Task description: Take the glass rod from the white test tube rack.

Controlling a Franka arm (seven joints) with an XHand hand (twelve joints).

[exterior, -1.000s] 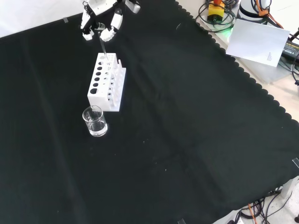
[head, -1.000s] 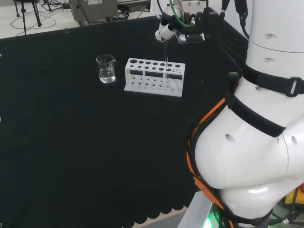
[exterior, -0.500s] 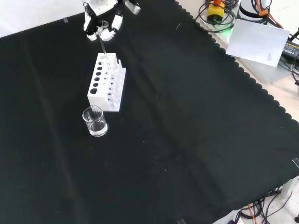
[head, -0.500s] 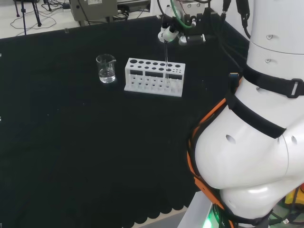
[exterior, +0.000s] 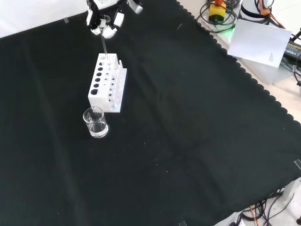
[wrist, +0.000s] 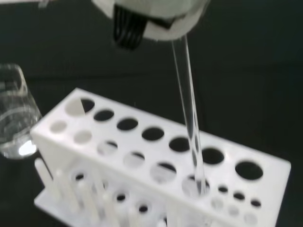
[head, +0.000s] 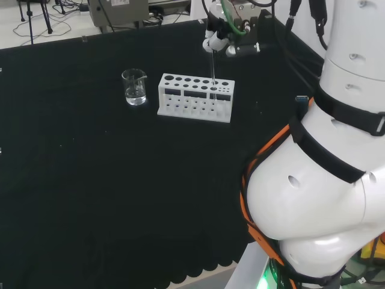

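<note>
The hand [head: 218, 41] pinches the upright glass rod [wrist: 189, 118], hanging toward six o'clock into the white test tube rack [head: 195, 97].

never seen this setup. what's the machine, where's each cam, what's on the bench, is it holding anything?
It is one white robot arm with a black and white hand of fingers and a thumb instead of a gripper.

The head view looks from behind and above the arm's base, so the big white shapes at its right are the arm itself. The front view looks down on the black cloth from the opposite side, and the hand comes in at its top. The wrist view looks past the palm, close up.

On the cloth stand a white test tube rack and a clear glass beaker.

The hand's fingers pinch the top of a clear glass rod. Its lower end is still down in one of the rack's holes, so it is not yet lifted clear.
</note>
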